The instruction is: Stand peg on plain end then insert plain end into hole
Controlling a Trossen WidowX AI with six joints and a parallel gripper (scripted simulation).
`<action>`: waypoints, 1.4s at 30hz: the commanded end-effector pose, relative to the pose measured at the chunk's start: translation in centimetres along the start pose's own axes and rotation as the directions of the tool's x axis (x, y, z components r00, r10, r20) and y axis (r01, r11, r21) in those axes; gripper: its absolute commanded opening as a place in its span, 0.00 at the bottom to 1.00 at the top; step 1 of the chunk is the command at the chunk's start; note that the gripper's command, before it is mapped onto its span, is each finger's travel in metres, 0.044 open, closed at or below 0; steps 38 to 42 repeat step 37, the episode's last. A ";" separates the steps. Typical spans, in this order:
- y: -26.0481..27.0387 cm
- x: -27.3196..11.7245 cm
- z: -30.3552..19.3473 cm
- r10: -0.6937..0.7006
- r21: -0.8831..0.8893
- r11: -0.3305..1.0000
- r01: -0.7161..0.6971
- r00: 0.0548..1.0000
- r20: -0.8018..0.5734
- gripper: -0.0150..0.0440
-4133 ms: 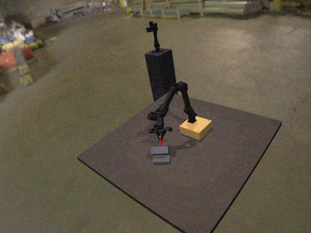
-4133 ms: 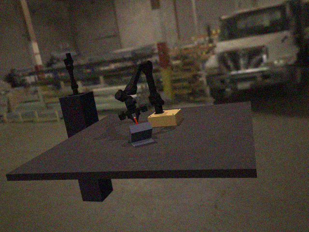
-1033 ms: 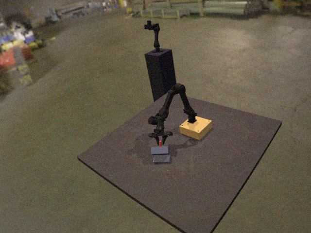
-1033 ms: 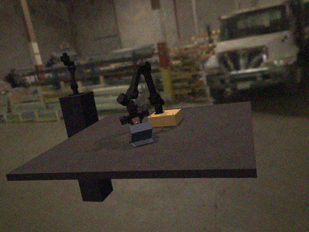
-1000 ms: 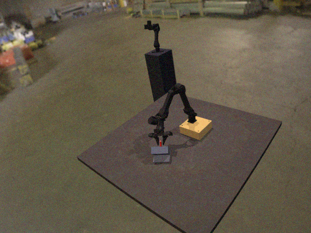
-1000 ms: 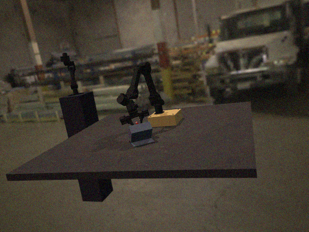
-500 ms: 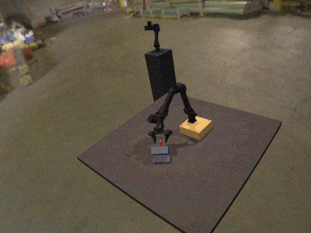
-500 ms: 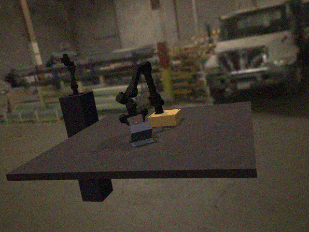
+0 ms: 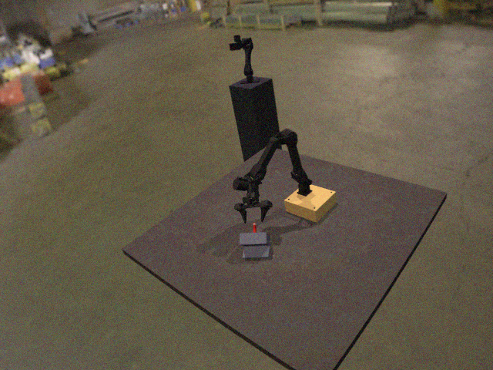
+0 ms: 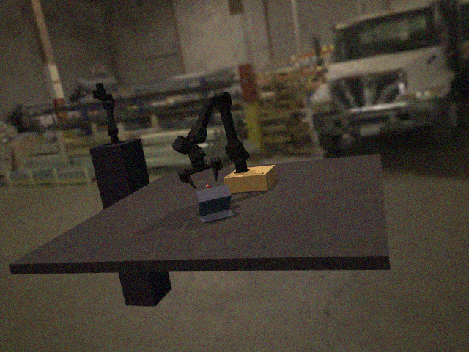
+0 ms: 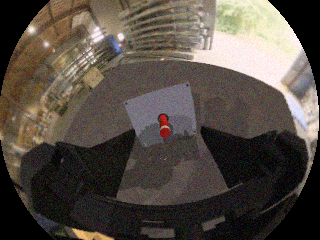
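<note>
The claw [image 9: 253,221] [image 10: 205,183] [image 11: 168,131] is opened wide, and nothing is held in it. The red peg [image 9: 254,228] [image 10: 207,186] [image 11: 164,126] is set in the hole of the sloped panel [image 9: 253,238] [image 10: 214,193] [image 11: 161,104], with its white band near the end that sticks out. In the wrist view, the peg is seen between the two spread fingers, and it is not pinched by them. The panel stands on the table [image 9: 318,278] [image 10: 303,227] [image 11: 220,85]. Near it, the black arm [image 9: 264,159] [image 10: 227,117] is carried by a yellow block [image 9: 301,210] [image 10: 251,183]. How deep the peg is pushed cannot be told.
</note>
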State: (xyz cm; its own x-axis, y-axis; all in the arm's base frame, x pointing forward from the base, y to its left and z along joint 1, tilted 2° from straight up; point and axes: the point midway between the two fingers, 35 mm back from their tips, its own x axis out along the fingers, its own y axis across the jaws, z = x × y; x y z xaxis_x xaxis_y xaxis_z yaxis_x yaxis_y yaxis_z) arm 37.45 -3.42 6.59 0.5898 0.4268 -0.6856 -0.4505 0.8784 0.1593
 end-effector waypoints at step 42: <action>-0.2 -6.5 -0.1 -0.001 0.004 1.000 0.001 1.000 -0.002 1.00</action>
